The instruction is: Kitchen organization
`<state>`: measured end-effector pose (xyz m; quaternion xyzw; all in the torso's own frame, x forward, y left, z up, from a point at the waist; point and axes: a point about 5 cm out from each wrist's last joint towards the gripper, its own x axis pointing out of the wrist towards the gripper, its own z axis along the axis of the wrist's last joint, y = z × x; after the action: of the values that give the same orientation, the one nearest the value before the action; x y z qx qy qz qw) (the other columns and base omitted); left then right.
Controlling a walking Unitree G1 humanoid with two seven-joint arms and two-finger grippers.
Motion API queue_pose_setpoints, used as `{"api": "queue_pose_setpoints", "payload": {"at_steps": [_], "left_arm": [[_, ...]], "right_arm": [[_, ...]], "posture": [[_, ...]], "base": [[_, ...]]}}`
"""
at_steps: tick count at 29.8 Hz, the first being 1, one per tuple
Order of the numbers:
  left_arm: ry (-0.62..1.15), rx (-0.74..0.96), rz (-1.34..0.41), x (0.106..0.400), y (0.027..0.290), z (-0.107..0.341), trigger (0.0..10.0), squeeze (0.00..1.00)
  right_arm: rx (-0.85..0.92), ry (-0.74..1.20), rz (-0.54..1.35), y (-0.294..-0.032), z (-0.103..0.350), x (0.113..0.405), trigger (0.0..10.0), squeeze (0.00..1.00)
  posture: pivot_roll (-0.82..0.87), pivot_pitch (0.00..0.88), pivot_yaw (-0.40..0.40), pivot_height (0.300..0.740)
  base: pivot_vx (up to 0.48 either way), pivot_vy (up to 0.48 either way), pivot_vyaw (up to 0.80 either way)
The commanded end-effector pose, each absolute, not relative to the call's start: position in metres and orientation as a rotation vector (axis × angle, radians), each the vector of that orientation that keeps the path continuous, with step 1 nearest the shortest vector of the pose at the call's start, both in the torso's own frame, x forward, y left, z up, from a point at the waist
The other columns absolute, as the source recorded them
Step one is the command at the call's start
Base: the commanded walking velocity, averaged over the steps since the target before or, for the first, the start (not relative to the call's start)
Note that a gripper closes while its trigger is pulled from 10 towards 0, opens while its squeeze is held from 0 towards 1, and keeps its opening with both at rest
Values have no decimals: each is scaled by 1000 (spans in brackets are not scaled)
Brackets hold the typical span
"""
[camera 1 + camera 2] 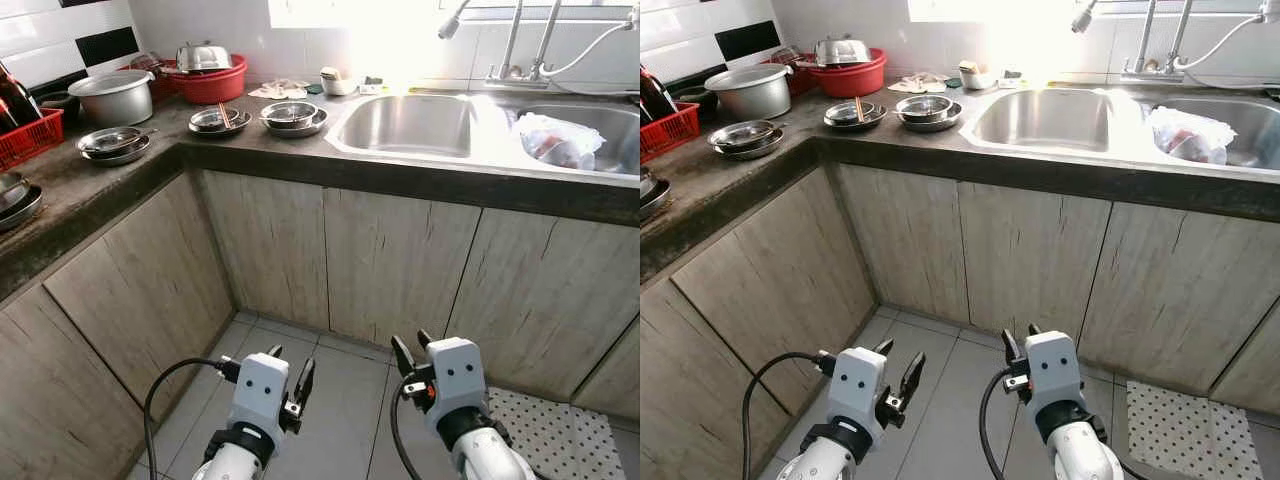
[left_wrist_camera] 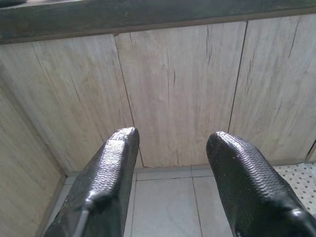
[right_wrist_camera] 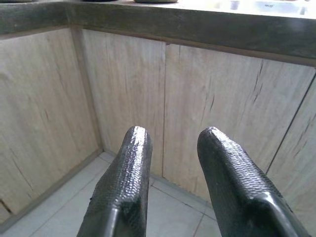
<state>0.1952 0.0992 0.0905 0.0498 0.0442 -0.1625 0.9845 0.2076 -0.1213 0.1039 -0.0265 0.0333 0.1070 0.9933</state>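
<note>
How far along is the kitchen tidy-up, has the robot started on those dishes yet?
Nothing looks done. The steel bowls, the plates and the big pot sit spread over the counter, and a plastic bag lies in the right sink basin. Nothing is in hand: the left end effector and right end effector are open and empty, low before the cabinet doors. All sorting remains.

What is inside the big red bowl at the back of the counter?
A shiny metal lidded pot sits in the red bowl, sticking up above the rim. Whatever lies beneath the pot is hidden by the bowl's wall. Both grippers hang low by the cupboards, holding nothing.
</note>
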Motion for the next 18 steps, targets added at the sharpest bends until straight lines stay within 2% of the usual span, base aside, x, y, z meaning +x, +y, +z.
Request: {"api": "queue_pose_setpoints", "payload": {"at_steps": [1, 4, 12, 18], "left_arm": [[102, 96, -318, 195, 101, 89, 10000, 0], [107, 88, -315, 196, 101, 88, 10000, 0], [112, 90, -316, 194, 100, 86, 10000, 0], [103, 106, -305, 194, 100, 85, 10000, 0]], "right_arm": [[-44, 46, 227, -120, 106, 209, 10000, 0], [-40, 52, 222, -120, 106, 209, 10000, 0], [-32, 73, 240, -118, 102, 207, 10000, 0], [-17, 86, 254, -117, 98, 206, 10000, 0]], "posture": [[56, 0, 21, 740], [56, 0, 21, 740], [54, 0, 18, 740], [58, 0, 19, 740]], "base": [[0, 0, 800], [0, 0, 800], [295, 0, 800], [363, 0, 0]]}}
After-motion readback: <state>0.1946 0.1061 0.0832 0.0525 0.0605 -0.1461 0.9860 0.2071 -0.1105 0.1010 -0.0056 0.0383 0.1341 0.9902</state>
